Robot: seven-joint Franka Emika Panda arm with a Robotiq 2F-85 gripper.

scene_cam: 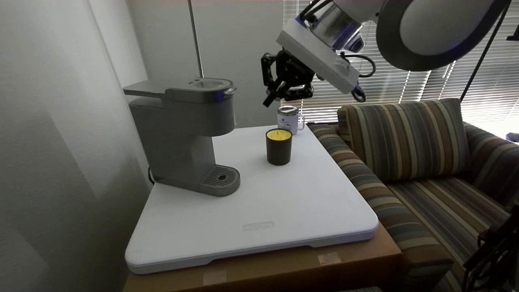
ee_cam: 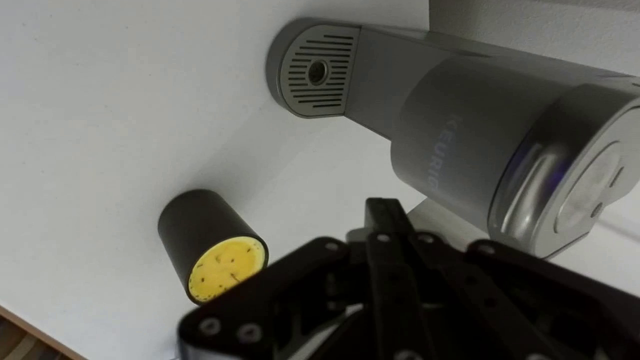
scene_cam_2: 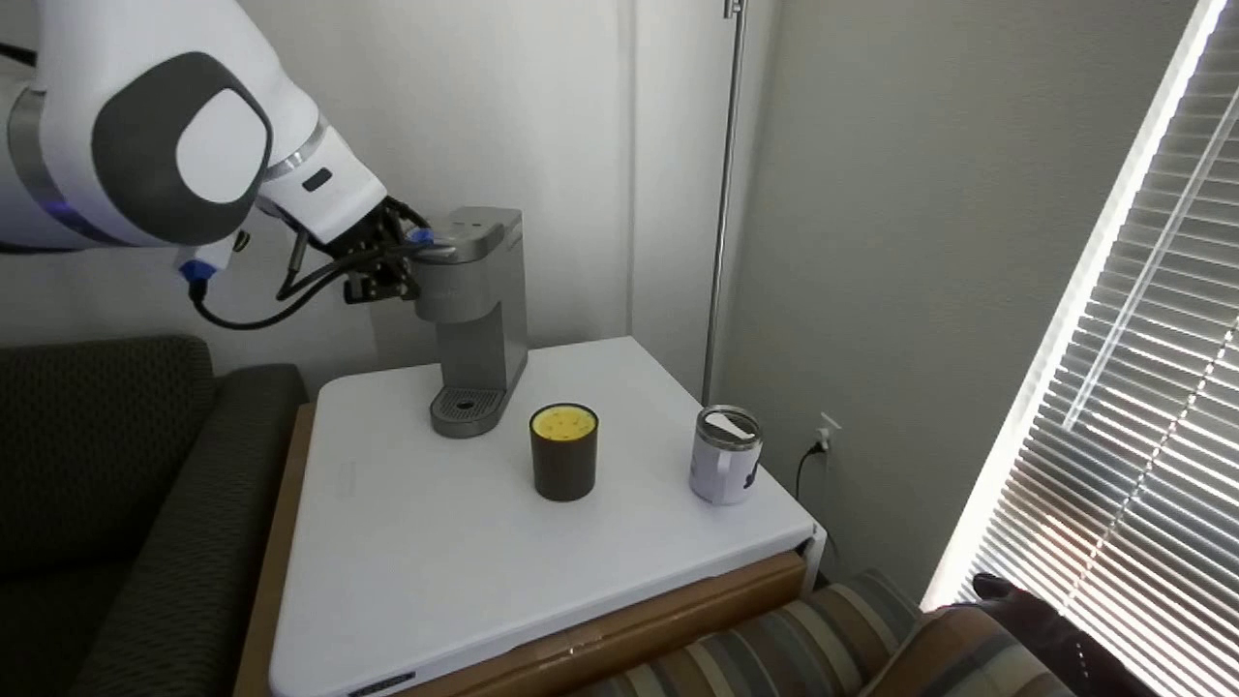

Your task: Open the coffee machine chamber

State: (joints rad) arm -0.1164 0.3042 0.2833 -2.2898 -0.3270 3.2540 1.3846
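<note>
The matte grey coffee machine stands upright on the white table, and it also shows in an exterior view and in the wrist view. Its chamber is the overhanging round head. The lid lies flat and down, with a shiny handle at its front edge; the interior is hidden. My gripper is shut and empty, in the air in front of the head and apart from it. In the wrist view the fingertips meet, left of the handle.
A dark candle cup with yellow wax stands on the white table in front of the machine. A white lidded mug stands near the table edge. A wall rises close behind the machine. A striped armchair adjoins the table.
</note>
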